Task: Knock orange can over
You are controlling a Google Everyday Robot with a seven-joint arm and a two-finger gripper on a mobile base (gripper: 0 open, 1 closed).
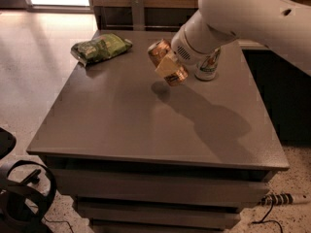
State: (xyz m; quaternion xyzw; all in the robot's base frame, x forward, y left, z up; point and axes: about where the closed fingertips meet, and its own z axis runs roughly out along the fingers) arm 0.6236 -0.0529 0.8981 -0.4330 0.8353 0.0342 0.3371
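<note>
Your gripper sits over the far middle of the table, at the end of the arm that reaches in from the right. It appears clamped on the orange can: a tan pad lies across the can's side, while the opposite finger is hidden behind it. So the can is inside the jaws rather than off to one side of them. It is not upright. Its long axis is tilted, with the upper end leaning up and left toward the green bag and the lower end pointing down and right toward the white can. The orange can looks raised off the tabletop, since its shadow falls on the surface just below and apart from it, though you cannot be sure of the gap from this view. The white can stands just beside the wrist, partly hidden behind it, so watch for the arm brushing it. As a judgement, the coming move depends on that tilt: the can must end up lying on its side, and the bare table in front of it looks like the safest place for that.
</note>
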